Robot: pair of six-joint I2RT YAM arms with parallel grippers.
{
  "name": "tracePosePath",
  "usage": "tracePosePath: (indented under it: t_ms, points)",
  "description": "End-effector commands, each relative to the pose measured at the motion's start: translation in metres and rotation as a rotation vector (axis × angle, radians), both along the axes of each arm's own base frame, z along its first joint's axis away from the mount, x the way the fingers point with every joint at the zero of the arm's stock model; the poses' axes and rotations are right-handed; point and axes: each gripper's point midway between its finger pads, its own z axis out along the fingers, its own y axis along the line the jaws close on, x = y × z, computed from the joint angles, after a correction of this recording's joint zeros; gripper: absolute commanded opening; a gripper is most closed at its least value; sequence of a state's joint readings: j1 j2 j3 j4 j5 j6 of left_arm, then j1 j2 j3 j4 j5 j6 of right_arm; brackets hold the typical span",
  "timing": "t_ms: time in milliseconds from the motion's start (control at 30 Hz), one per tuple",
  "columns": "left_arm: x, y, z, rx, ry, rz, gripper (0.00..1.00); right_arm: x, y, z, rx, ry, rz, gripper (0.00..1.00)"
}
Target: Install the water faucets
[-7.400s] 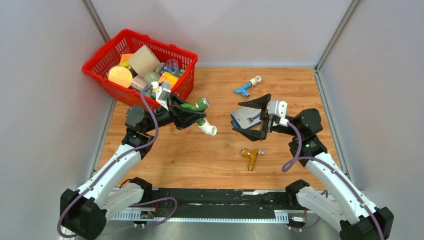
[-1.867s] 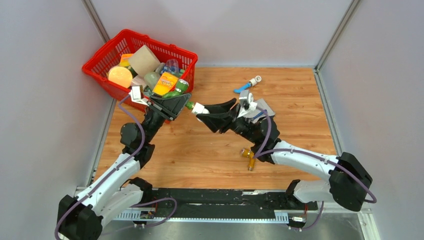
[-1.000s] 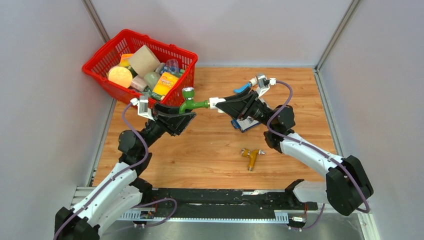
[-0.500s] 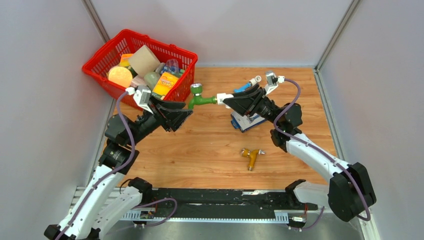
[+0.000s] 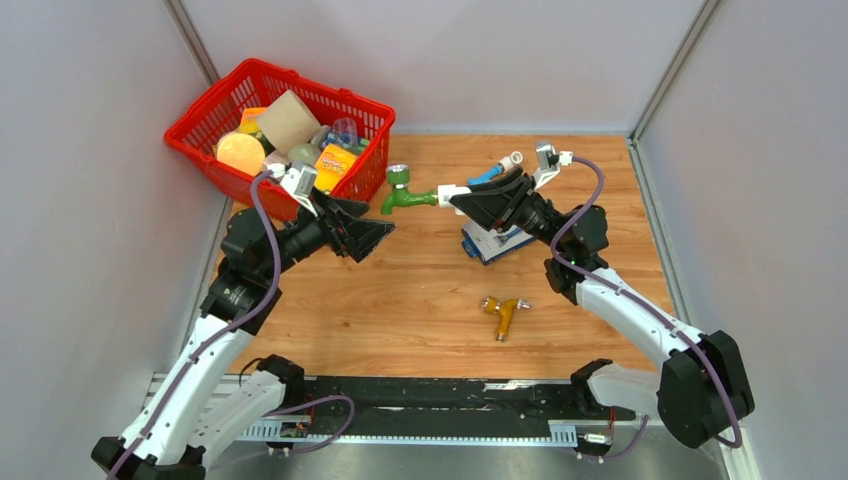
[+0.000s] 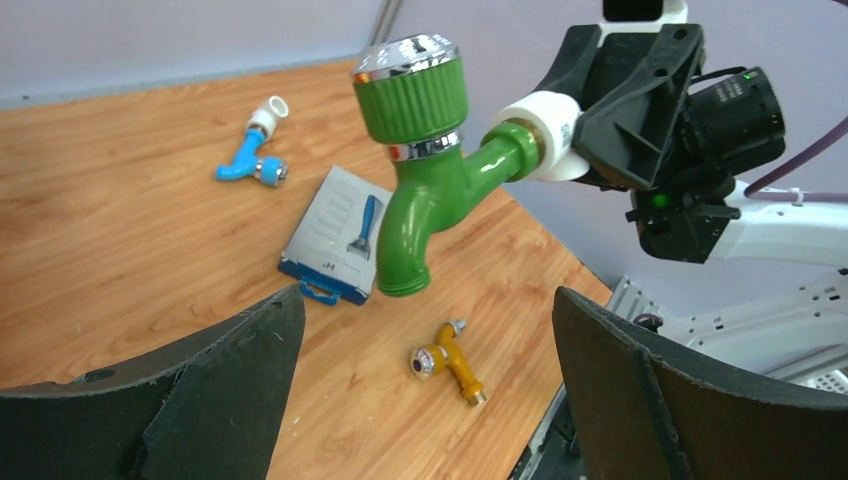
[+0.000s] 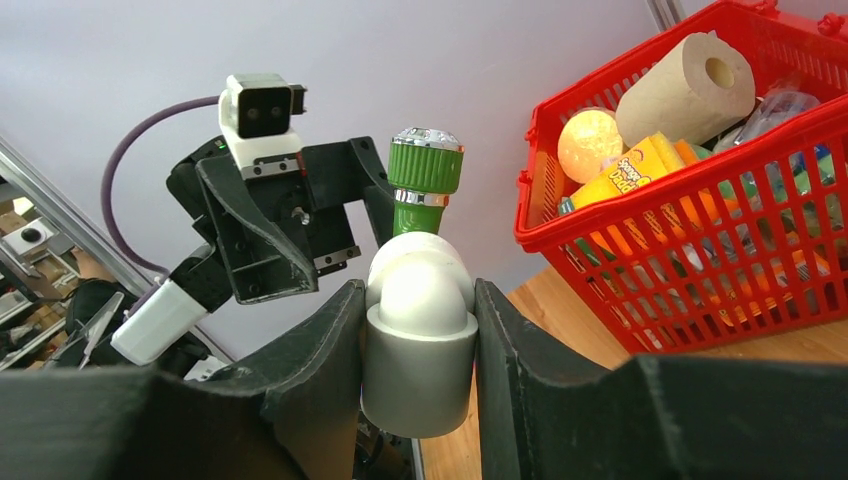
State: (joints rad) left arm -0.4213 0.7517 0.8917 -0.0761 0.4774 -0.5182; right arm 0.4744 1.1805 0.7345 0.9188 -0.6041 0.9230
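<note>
Red basket [image 5: 375,150], at the far left corner of the wooden table [image 5: 420,300]: held a cardboard roll [image 5: 287,118], an orange ball [image 5: 240,152], a yellow packet [image 5: 335,158] and other goods. Grey razor packet [image 6: 335,235] lay flat on the boards. White elbow fitting [image 7: 418,290] was raised above the table.

From right wrist, green faucet [image 7: 425,178] mostly behind white elbow fitting [image 7: 418,300], red basket [image 7: 700,262] partly off-frame

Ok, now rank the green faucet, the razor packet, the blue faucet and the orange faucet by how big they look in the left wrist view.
1. green faucet, largest by far, but it hangs nearest the camera.
2. razor packet.
3. blue faucet and orange faucet: too alike to rank.
</note>
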Motion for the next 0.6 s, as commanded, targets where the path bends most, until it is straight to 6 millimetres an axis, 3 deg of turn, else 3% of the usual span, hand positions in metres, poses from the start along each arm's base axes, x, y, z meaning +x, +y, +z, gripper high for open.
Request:
tracePosePath:
  t_ms: [0, 567]
  points:
    - [0.0, 0.002, 0.018, -0.008, -0.039, -0.003, 1.0, -0.015, -0.009, 0.032, 0.053, -0.098, 0.003, 0.0]
    - [-0.002, -0.026, 0.039, -0.148, -0.01, -0.265, 1.0, -0.034, -0.006, 0.038, 0.061, -0.137, 0.098, 0.0]
